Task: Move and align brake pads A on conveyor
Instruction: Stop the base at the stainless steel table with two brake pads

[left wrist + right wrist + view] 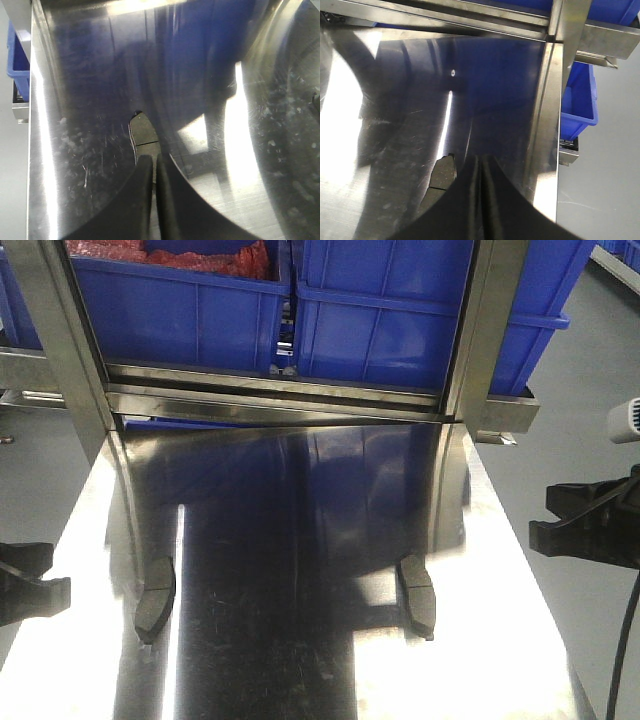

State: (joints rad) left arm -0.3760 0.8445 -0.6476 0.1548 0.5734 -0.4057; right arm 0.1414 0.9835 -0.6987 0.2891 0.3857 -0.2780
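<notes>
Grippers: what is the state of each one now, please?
Left gripper: closed, holding nothing.
Right gripper: closed, holding nothing.

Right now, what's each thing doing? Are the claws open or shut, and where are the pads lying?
Left gripper: shut, holding nothing.
Right gripper: shut, holding nothing.
Left brake pad: lying on the steel table, untouched.
Right brake pad: lying on the steel table, untouched.
Left blue bin: upright, red stuff inside.
Right blue bin: upright, contents hidden.
</notes>
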